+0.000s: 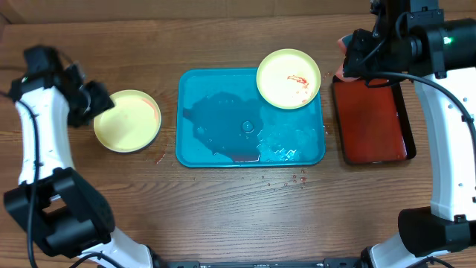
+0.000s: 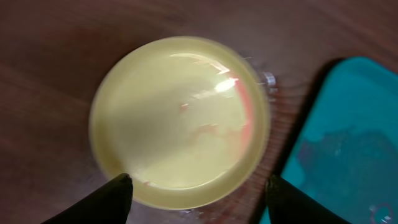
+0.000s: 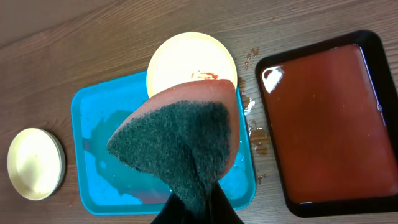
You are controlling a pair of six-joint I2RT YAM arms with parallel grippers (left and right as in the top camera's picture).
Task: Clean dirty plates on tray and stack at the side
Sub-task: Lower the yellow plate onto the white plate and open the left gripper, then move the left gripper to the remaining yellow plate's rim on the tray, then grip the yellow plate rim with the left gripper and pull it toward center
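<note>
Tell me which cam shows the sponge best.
Right wrist: the sponge fills mid-frame, dark scrub face and pink backing both clear, pinched in the right pincer at the bottom edge. Overhead shows only a pink sliver of it beside the right arm. Left wrist doesn't show it.

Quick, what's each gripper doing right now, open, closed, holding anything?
Left gripper: open, empty, above a yellow plate.
Right gripper: closed on the sponge.
</note>
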